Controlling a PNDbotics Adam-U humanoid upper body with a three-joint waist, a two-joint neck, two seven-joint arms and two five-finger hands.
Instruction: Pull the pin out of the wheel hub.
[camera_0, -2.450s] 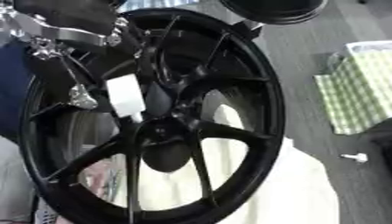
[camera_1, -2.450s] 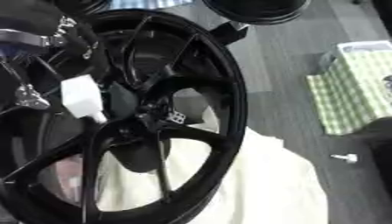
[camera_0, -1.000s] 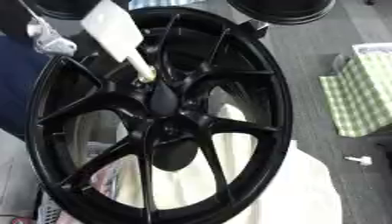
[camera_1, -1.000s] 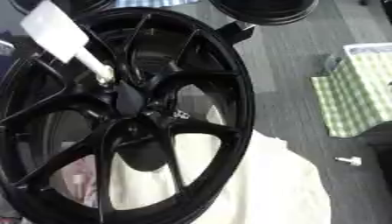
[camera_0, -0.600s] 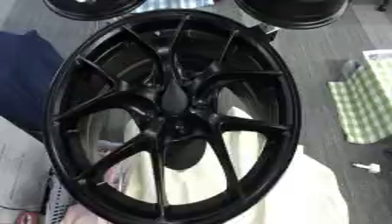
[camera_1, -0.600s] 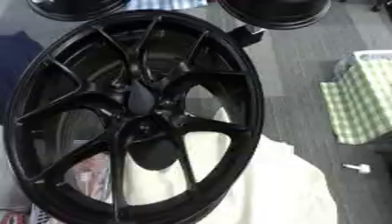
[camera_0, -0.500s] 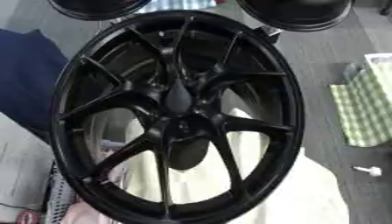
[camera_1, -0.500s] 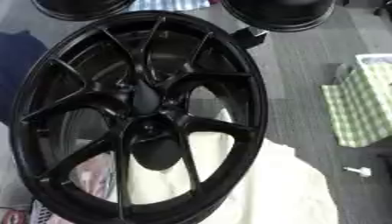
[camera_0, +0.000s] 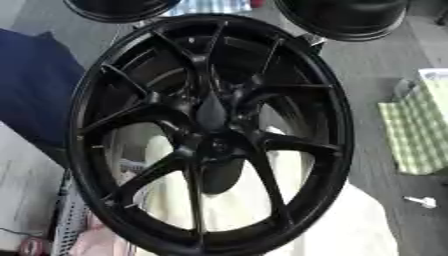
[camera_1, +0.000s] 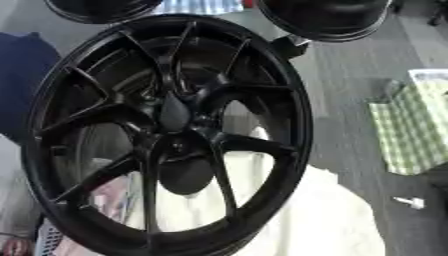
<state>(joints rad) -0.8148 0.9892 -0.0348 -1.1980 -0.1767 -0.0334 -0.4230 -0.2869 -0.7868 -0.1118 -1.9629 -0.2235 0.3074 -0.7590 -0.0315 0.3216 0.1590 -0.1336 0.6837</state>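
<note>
Neither robot hand shows in my views, so I cannot tell their state. On the black wheel hub (camera_0: 210, 135) I see no pin; I'd locate it before reaching.

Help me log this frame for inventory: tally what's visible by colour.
Black: 3, the big spoked wheel and two partly seen wheels at the top edge.
Green-checked: 1 bag.
White: 1 small object on the floor.
Cream: 1 cloth.
Total: 6.
</note>
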